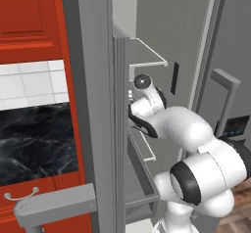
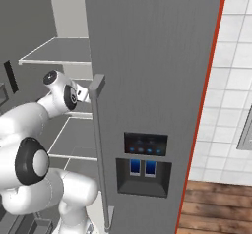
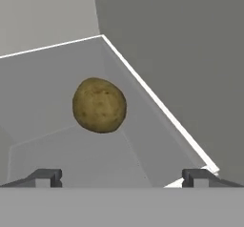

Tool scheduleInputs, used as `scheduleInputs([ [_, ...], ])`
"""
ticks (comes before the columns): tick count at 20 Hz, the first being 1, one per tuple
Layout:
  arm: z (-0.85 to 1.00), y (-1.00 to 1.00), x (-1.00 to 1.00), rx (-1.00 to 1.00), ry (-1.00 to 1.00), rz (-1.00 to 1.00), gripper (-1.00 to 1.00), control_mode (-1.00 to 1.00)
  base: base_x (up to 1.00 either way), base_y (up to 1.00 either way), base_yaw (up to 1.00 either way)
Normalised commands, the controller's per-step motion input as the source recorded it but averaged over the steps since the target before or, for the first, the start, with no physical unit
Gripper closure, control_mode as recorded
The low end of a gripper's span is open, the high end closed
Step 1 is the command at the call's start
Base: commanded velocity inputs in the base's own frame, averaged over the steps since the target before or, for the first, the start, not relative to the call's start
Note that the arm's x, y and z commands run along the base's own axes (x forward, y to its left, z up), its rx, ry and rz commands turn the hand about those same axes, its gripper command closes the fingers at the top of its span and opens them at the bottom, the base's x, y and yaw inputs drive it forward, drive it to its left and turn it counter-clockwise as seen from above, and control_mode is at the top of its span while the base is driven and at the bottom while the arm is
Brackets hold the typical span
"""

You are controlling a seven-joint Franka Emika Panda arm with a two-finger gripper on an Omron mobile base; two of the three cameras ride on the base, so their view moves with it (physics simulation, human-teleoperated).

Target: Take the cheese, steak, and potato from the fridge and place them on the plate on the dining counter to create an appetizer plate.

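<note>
Inside the fridge (image 1: 147,31), on a grey shelf (image 3: 57,78), the potato (image 3: 99,105) sits ahead of the gripper (image 3: 121,178), spread wide and empty, which should centre, advance, then close gently.

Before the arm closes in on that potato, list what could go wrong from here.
1. The potato is round and lies loose on the fridge shelf; a fingertip nudge could roll it away from the open gripper.
2. It sits left of centre between the fingertips, so closing may clip it off-centre.
3. The arm reaches in beside the fridge door and could brush it.
</note>
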Motion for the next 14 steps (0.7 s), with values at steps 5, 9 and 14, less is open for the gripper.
scheduleInputs([
  [5, -0.13, 0.0, 0.3, 0.0, 0.0, -0.07, -1.0, -1.0, 0.0, 0.0, 0.0],
  [9, -0.18, 0.0, 0.34, 0.0, 0.0, -0.07, -1.0, -1.0, 0.0, 0.0, 0.0],
  [14, -0.22, 0.0, 0.35, 0.0, 0.0, -0.07, -1.0, -1.0, 0.0, 0.0, 0.0],
])
